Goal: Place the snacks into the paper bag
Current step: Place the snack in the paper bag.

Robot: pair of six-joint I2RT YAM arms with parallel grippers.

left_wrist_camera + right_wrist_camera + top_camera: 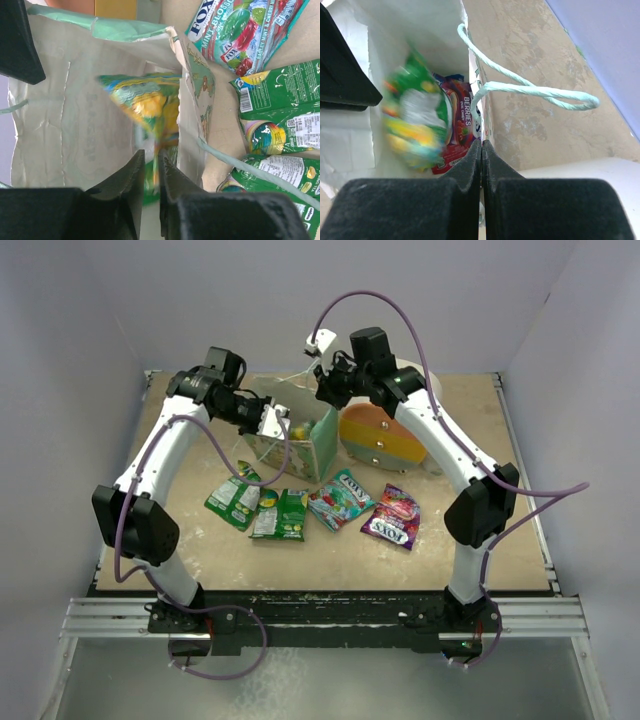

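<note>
The task is partly done: a red berries packet (462, 117) and a blurred yellow-green packet (150, 102) are inside the paper bag (315, 450). A green packet (235, 498), a second green packet (282, 515), a teal packet (342, 498) and a purple packet (393, 515) lie on the table (470, 420), not yet bagged. The left gripper (152, 159) hangs just above the yellow-green packet with its jaws a slit apart, grip unclear, while the right gripper (481, 144) is pinched together on the bag's rim.

upright open paper bag (300, 445), four snacks (341, 498) beside
</note>
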